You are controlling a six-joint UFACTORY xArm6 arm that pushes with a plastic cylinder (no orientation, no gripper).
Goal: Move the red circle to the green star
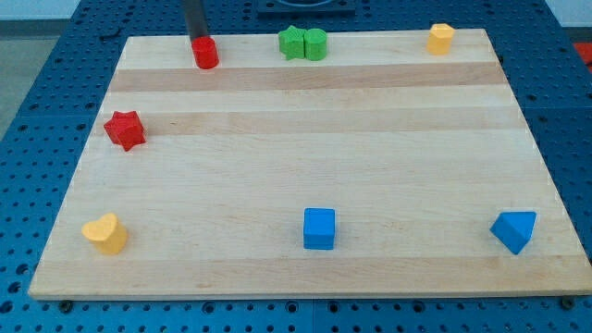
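The red circle (205, 53), a short cylinder, stands near the board's top edge, left of centre. The green star (292, 43) stands further right along the top edge, touching a green circle-like block (315, 43) on its right. My dark rod comes down from the view's top, and my tip (198, 38) sits right at the red circle's top-left side, touching or almost touching it. The red circle is about a hundred pixels left of the green star.
A red star (125, 129) is at the left edge. A yellow block (440, 38) stands at the top right, a yellow heart (105, 233) at the bottom left, a blue cube (319, 228) at the bottom centre, a blue triangle (514, 231) at the bottom right.
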